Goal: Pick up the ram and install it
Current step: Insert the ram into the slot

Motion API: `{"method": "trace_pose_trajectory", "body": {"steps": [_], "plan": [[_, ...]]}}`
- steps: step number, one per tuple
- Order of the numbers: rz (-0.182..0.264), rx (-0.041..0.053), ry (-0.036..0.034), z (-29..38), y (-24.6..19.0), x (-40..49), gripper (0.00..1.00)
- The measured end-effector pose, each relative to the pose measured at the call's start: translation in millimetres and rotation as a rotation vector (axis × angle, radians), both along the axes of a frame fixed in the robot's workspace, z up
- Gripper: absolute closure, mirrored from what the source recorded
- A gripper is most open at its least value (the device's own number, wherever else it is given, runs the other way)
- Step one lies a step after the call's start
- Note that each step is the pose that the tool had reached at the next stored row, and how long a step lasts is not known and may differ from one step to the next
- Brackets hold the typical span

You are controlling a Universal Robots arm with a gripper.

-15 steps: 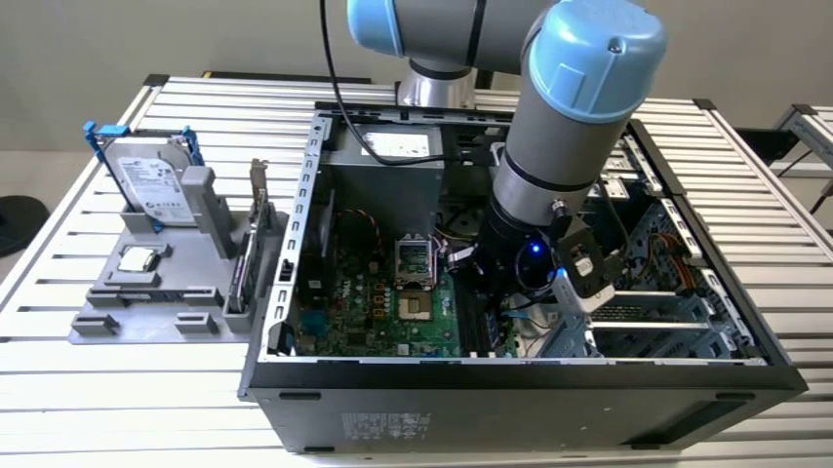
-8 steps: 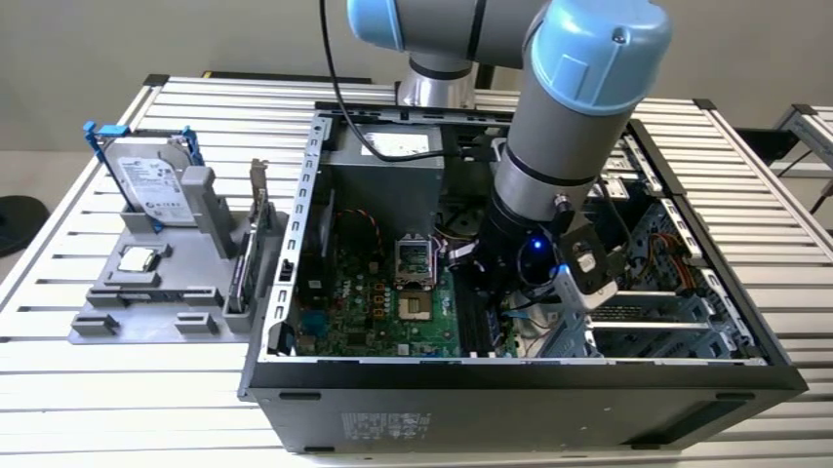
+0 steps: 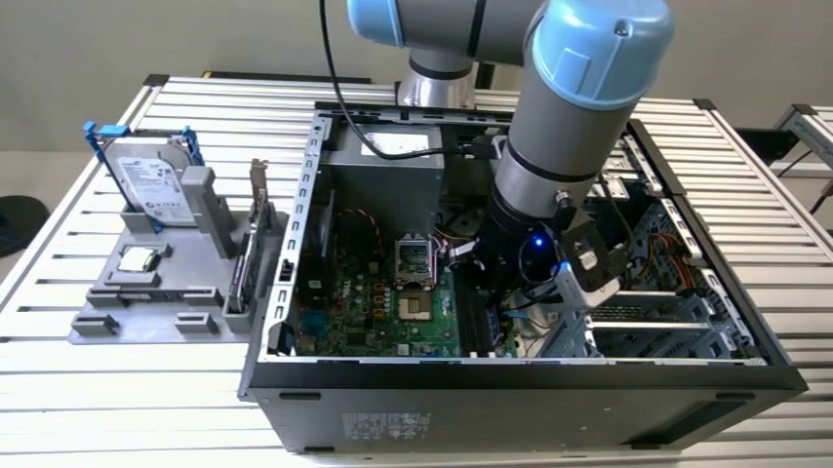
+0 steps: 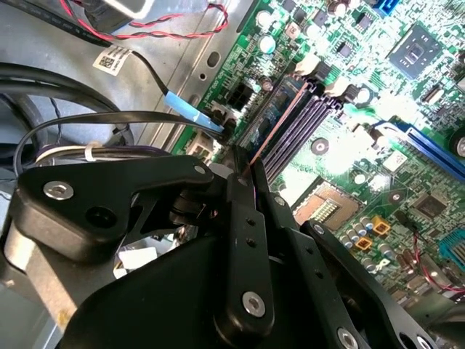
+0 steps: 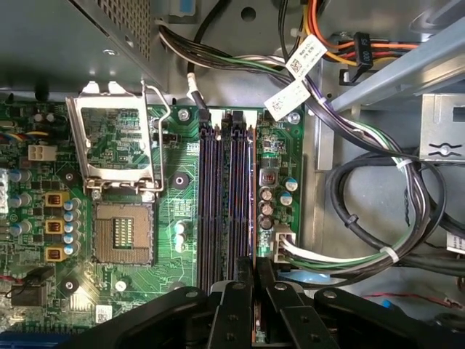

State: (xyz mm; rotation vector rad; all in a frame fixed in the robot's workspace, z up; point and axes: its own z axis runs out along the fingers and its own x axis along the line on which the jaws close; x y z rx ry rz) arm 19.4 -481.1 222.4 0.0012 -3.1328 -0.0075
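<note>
The open computer case lies on the slatted table, and inside it the green motherboard carries an open processor socket and a row of dark memory slots. On the exterior view's left, a grey holder stands beside the case and keeps the hard drive with blue brackets upright at its far end, with the small square processor chip lying flat in a nearer recess. The arm comes from the far side and reaches down into the case, on the exterior view's right of the socket, so its lower part hides that area of the board. The gripper appears in both wrist views with its black fingers drawn narrow on the ram. In the second wrist view the ram is seen edge-on as a thin dark strip with a reddish line, running from the fingertips toward the memory slots and lying along them. Whether it already sits in a slot or is just above one, I cannot tell, because the fingers cover its near end. In the first wrist view the fingers stand directly over the slots, and bundles of cables fill the space beside the board.
</note>
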Motion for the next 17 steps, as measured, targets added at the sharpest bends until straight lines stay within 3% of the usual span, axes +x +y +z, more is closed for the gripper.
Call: {"method": "trace_pose_trajectory", "body": {"steps": [17], "plan": [[0.000, -0.0002, 0.0000, -2.8, 0.4, -4.4, 1.00]]}}
